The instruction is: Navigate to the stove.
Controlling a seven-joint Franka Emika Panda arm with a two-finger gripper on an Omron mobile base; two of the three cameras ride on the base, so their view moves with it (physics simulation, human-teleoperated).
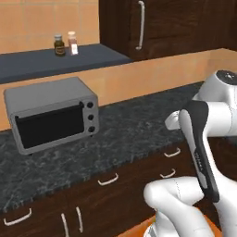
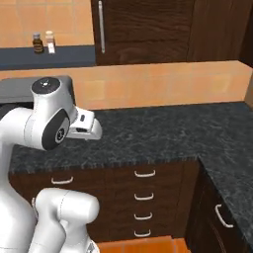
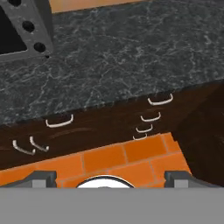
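We are in front of a dark speckled counter (image 1: 134, 134), and our arm is folded up close to our body, which we think is a safe way to carry it while the base drives, so it bumps into nothing. Our gripper (image 3: 105, 177) hangs over the near edge of the counter and looks down at the dark drawers (image 3: 151, 116) and the orange floor tiles (image 3: 122, 157). Its two finger tips (image 3: 41, 178) stand far apart at the bottom of the hand view with nothing between them, so our gripper is open and empty, which fits a job that is only about driving. A grey toaster oven (image 1: 51, 113) sits on the counter to our left, with its dark glass door facing us. That box is not what we want. Two little bottles (image 1: 65, 45) stand on a far blue-grey ledge (image 1: 55, 60) behind it, and tall dark cabinets (image 2: 143, 29) rise at the back. On the right, the counter turns a corner and comes toward us. The stove is not on the piece of counter in front of us, so we cannot tell which way it lies from our gripper. We judge that we are not there yet and must drive on along the counter to find it.
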